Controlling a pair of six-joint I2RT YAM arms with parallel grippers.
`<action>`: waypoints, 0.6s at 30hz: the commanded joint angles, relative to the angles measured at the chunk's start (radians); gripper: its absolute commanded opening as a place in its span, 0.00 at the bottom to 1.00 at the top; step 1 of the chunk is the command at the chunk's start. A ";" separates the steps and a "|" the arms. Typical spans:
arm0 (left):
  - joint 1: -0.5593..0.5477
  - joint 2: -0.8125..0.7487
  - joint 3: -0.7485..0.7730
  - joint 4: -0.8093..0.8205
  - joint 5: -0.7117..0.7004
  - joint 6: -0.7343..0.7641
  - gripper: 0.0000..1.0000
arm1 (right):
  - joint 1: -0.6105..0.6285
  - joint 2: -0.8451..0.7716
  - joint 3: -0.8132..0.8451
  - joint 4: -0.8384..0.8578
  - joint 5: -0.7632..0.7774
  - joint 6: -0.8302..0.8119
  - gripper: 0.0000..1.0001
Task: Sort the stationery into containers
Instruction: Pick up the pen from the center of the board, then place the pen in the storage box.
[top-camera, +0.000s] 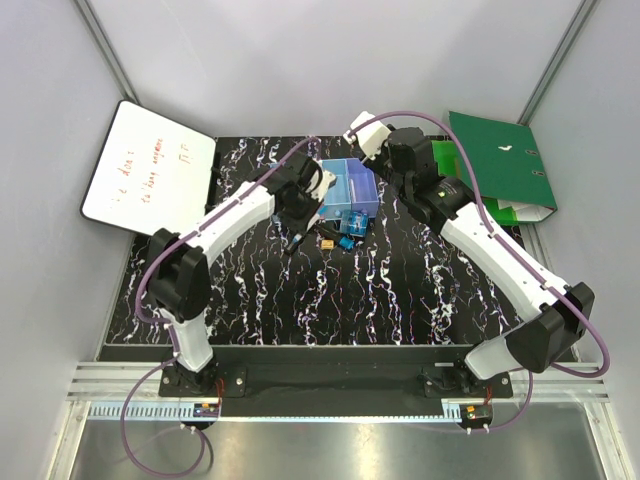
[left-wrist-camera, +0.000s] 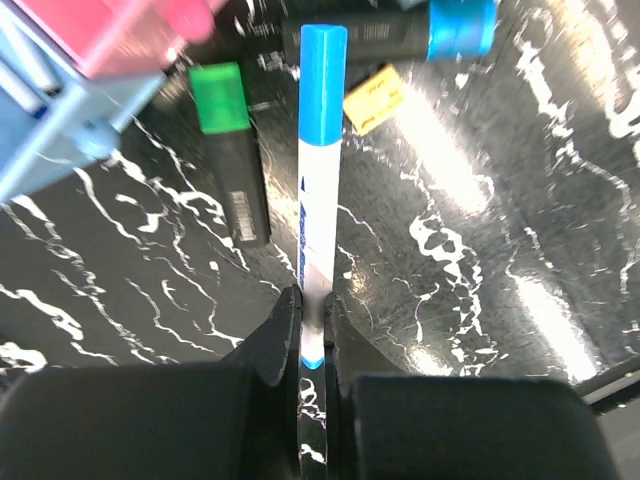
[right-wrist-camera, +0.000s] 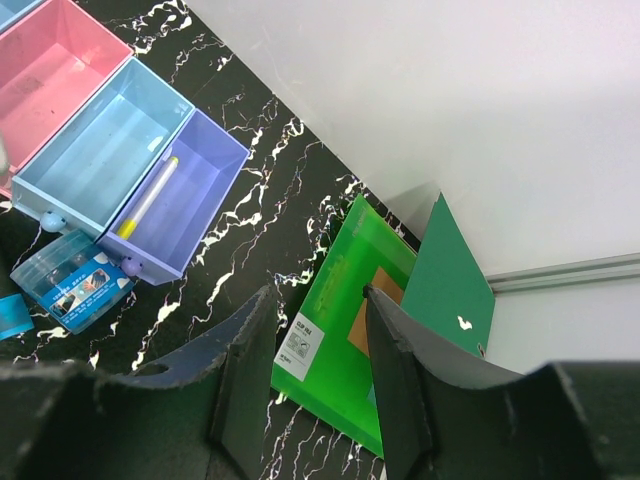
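Observation:
My left gripper (left-wrist-camera: 315, 305) is shut on the lower end of a white marker with a blue cap (left-wrist-camera: 318, 200), held well above the black marbled table in front of the containers (top-camera: 350, 188). A green and black marker (left-wrist-camera: 232, 150), a small yellow piece (left-wrist-camera: 372, 98) and a dark marker with a blue end (left-wrist-camera: 420, 30) lie beyond it. The right wrist view shows the pink bin (right-wrist-camera: 60, 70), light blue bin (right-wrist-camera: 110, 140) and purple bin (right-wrist-camera: 190, 190), the last holding a yellow-tipped marker (right-wrist-camera: 150, 195). A squat blue item (right-wrist-camera: 75, 285) lies in front of the bins. My right gripper (right-wrist-camera: 318, 292) is open and empty above the table, right of the bins.
A large green binder (top-camera: 500, 165) lies open at the back right and shows ahead of my right fingers (right-wrist-camera: 370, 340). A white whiteboard with red writing (top-camera: 150, 165) leans at the back left. Grey walls close in the table on three sides.

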 joint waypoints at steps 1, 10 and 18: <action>0.011 0.013 0.138 -0.018 -0.006 -0.004 0.00 | 0.011 -0.040 0.046 0.032 0.002 -0.005 0.47; 0.057 0.280 0.552 -0.019 0.025 -0.110 0.00 | 0.005 -0.048 0.001 0.061 0.009 -0.003 0.48; 0.060 0.384 0.617 0.023 0.098 -0.121 0.00 | -0.009 -0.080 -0.040 0.076 0.063 0.003 0.48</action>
